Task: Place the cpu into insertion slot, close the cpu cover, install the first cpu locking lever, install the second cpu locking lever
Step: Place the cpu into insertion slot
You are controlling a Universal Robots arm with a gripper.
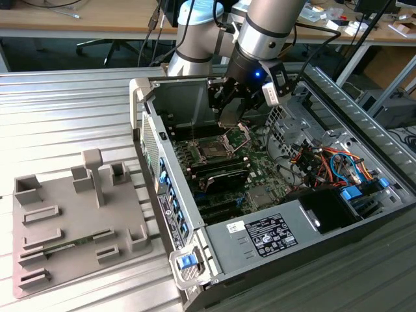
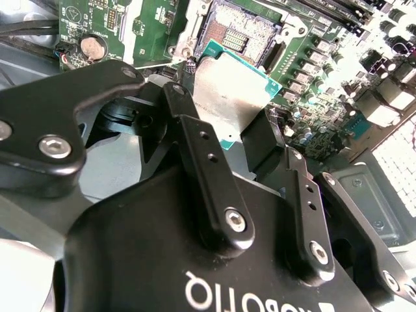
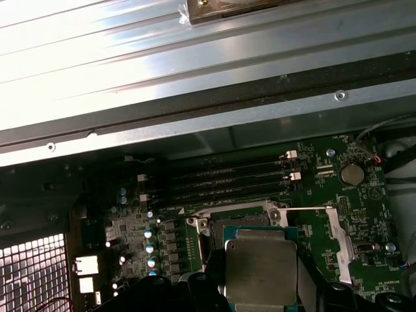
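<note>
Holding the cpu [image 2: 231, 91] clamped between the gripper [image 2: 224, 117] fingers, I see a thin square chip, dull silver face, green edge. It hangs near the dark insertion slot [image 1: 213, 151], upper centre of the exterior view.

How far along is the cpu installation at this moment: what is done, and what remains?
Nothing looks finished yet. In hand: the gripper is shut on the cpu and holds it over the insertion slot, which lies empty and uncovered. Left: seating the chip, then the closing step and both locking steps.
</note>
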